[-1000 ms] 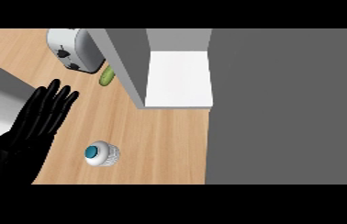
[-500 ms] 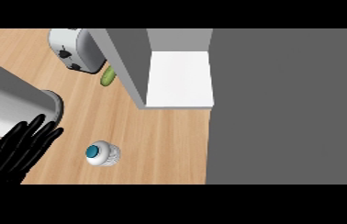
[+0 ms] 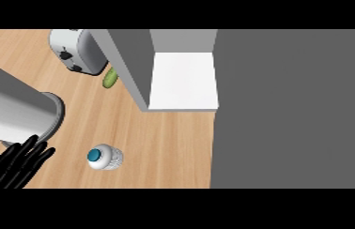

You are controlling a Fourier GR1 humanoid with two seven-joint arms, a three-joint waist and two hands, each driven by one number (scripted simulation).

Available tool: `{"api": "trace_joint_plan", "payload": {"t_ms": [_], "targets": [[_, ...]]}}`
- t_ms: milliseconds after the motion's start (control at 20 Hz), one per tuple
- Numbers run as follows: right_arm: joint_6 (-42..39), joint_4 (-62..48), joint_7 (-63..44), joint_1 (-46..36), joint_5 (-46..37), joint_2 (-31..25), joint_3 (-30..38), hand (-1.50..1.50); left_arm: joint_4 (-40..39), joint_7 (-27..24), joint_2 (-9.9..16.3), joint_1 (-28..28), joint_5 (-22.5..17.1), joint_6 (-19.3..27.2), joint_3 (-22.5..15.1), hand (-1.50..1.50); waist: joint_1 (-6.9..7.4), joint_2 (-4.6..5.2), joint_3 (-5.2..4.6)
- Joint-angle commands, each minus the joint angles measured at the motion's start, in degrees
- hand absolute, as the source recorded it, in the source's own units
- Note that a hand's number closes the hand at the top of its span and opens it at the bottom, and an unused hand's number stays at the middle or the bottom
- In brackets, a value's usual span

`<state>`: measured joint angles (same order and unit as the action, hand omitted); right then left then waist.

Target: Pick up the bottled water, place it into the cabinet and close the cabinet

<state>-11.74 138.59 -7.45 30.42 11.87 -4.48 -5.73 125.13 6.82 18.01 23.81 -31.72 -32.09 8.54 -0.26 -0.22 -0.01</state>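
Cabinet (image 3: 184,78): open, white shelf bare. Bottled water (image 3: 104,156): upright on counter (image 3: 166,143), near left. Left hand (image 3: 24,162): beside it, fingers straight, apparently holding nothing.

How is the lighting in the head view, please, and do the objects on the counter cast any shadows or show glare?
Head view: the light is flat and even; the white water bottle with a teal cap and the small green vegetable cast no distinct shadows on the light wooden counter; no glare on the white cabinet shelf; nothing looks blurred.
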Motion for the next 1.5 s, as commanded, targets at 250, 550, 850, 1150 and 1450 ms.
{"api": "trace_joint_plan", "payload": {"t_ms": [250,550,850,1150,1450], "targets": [[-3.45,9.45,1.55,10.74,3.82,-0.71,0.11,-1.50,-10.85,-4.33,-5.10,-5.91,9.19,-0.05,0.49,-1.50,-1.07,0.08,-0.02],[-5.82,7.89,5.45,13.17,3.98,-1.26,2.09,-1.50,-18.32,-10.70,-8.28,-7.21,19.74,-0.04,-0.14,-1.50,-0.74,0.07,-0.02],[-6.70,9.20,7.11,15.66,4.14,-1.50,2.08,-1.50,-34.23,-18.64,-9.65,-14.37,25.36,0.29,-0.36,-1.50,-1.19,0.21,-0.09],[-6.98,9.06,9.55,17.67,0.89,0.51,-1.27,-1.50,-47.35,-27.42,-6.82,-18.71,28.58,-0.39,2.91,-1.50,-0.77,0.22,-0.08],[-10.29,9.74,13.97,23.04,2.96,-1.32,0.79,-1.50,-60.32,-38.68,-9.47,-22.11,36.28,5.36,1.66,-1.50,-1.31,0.22,-0.11]]}}
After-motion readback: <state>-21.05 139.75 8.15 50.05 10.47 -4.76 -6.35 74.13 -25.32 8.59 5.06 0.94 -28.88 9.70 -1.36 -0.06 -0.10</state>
